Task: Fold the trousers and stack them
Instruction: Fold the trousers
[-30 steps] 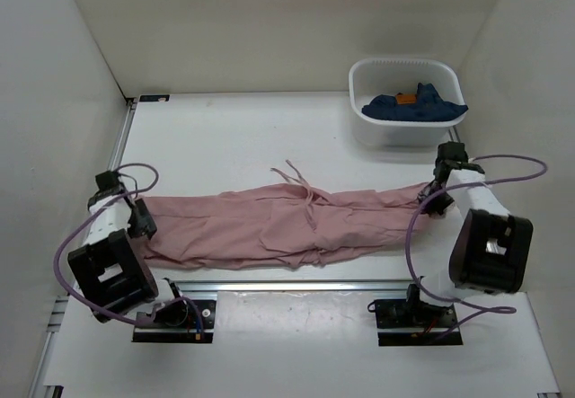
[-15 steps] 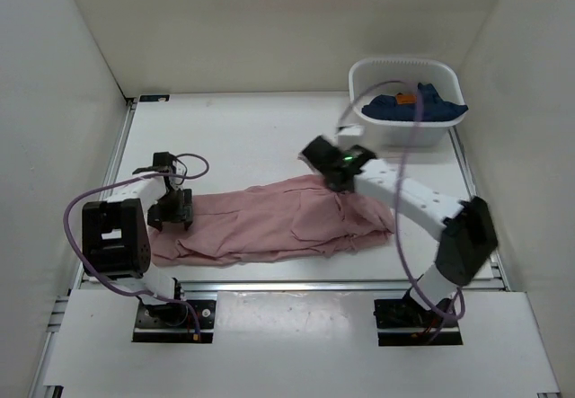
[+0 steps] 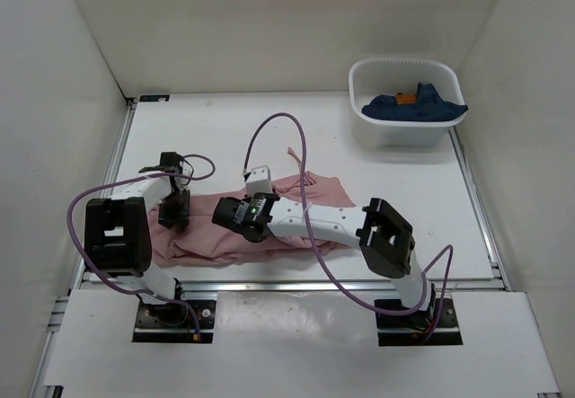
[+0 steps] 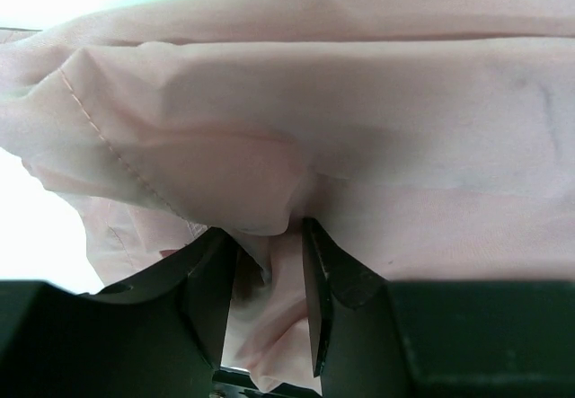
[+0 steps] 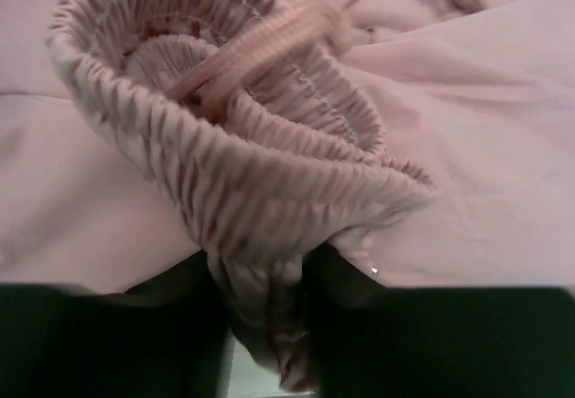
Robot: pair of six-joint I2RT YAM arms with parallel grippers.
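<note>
Pink trousers [image 3: 328, 191]: wrinkled, doubled over on themselves, lying across the near middle of the surface [image 3: 225, 137] (a drawstring end pokes out on the far side).
Left gripper [image 4: 269, 277]: at the trousers' left end, part open around a fold of the fabric.
Right gripper [image 5: 260, 326]: over the trousers' middle-left, with the gathered waistband [image 5: 225, 173] bunched between its fingers; whether it is gripping or loose, cannot tell.
Grippers: near each other, not touching.
</note>
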